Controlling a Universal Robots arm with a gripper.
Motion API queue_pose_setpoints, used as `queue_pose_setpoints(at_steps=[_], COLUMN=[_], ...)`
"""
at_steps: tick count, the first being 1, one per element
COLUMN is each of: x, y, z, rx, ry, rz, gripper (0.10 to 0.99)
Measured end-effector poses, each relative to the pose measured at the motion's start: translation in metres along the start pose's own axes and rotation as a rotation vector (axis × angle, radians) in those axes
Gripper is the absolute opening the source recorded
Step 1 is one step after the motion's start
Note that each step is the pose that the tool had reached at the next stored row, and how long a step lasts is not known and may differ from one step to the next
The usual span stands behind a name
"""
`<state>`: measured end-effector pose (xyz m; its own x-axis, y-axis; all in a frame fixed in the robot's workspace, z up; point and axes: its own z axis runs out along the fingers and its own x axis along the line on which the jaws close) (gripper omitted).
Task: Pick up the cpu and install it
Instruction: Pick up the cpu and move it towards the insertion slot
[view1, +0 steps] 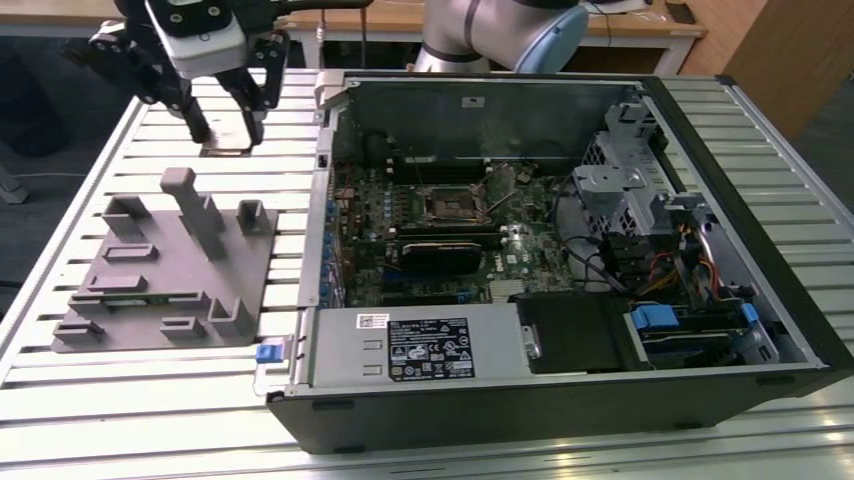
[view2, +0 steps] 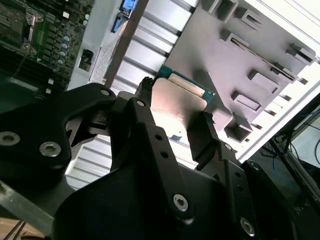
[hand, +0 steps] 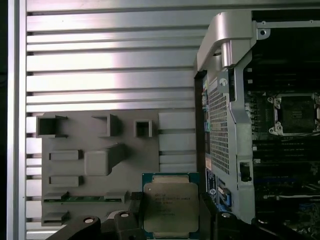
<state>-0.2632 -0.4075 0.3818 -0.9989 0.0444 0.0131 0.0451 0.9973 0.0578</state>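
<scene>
The cpu (hand: 171, 205), a thin square chip with a pale silvery top and a green rim, sits between the two black fingers of my gripper (hand: 171, 212), which is shut on it. In the second wrist view the cpu (view2: 177, 102) is pinched at two opposite edges by the gripper (view2: 176, 114). In the exterior view the gripper (view1: 227, 128) hangs over the slatted table beyond the far end of the grey fixture (view1: 160, 260), at the exterior view's left of the open computer case (view1: 561, 250). The motherboard socket (view1: 451, 205) lies inside the case, apart from the gripper.
The grey plastic fixture (hand: 100, 160) with raised blocks and pockets lies on the slatted aluminium table (view1: 80, 410). The case's raised side wall (hand: 225, 90) stands between fixture and motherboard. The socket (hand: 296, 114) has a metal frame around it. Drive cages and cables fill the case's right side.
</scene>
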Motion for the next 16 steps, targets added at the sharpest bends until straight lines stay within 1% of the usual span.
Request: queue_pose_setpoints(at_steps=[5,16], x=[-0.0102,-0.0246], y=[0.0005,0.0011], z=[-0.0001,-0.0002], rx=[0.000,0.000], ry=[0.0001,0.0001], rz=[0.000,0.000], gripper=[0.533,0.533])
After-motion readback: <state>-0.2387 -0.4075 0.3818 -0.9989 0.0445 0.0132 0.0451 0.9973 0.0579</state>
